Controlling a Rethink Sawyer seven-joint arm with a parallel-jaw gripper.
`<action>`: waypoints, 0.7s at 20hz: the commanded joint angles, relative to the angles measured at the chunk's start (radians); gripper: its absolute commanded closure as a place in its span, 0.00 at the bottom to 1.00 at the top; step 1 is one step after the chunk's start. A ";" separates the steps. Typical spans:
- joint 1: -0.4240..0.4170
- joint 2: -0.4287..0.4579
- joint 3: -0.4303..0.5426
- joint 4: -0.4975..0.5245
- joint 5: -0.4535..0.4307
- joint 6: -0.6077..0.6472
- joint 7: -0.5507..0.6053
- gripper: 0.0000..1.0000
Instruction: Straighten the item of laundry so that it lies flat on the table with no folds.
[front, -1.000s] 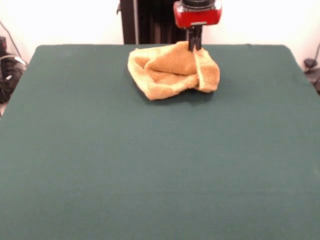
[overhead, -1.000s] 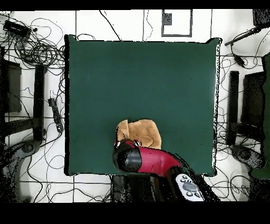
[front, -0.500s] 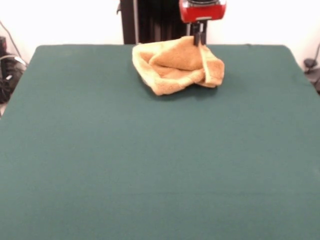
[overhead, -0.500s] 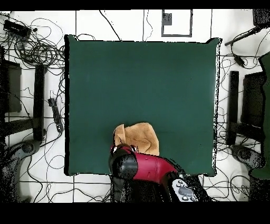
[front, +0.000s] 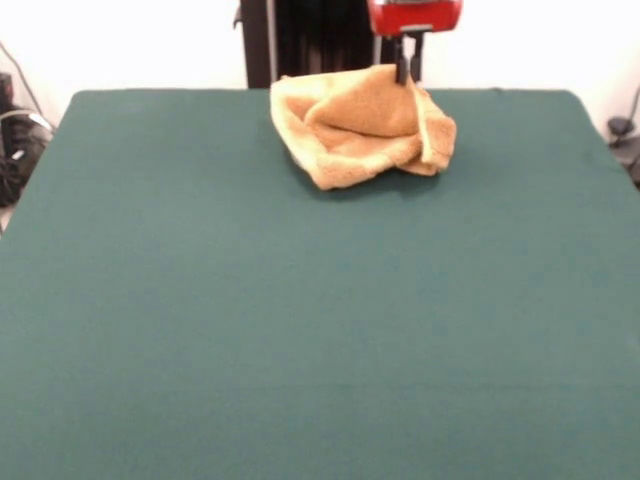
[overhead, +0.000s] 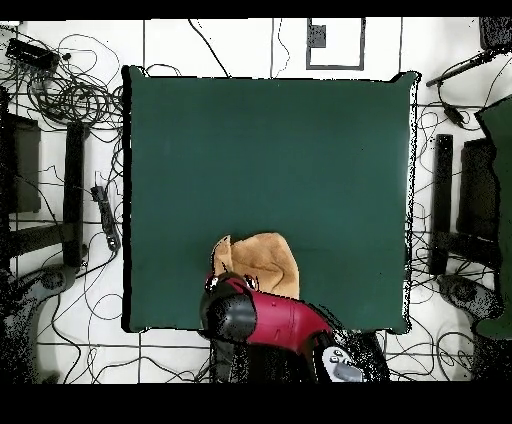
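Pinching towel (front: 362, 124) top, hand (front: 402, 72) above, bunched

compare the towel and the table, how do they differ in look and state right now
The towel is golden-orange and looped; the table is dark green and smooth. The towel is small and bunched in folds, pinched at its top by the pincer; the table is far larger and lies flat. The towel sits near one table edge, by the arm. Both show cloth surfaces.

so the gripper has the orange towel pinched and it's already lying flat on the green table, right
Not flat. In the front view the towel is bunched in a folded heap, its top pulled up by the gripper. It does sit on the green table, near the far edge.
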 joint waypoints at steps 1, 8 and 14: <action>0.036 0.006 0.045 0.108 0.082 -0.060 0.308 1.00; 0.052 0.006 0.040 0.097 0.120 -0.035 0.304 1.00; 0.052 -0.035 0.063 0.154 0.151 -0.033 0.322 1.00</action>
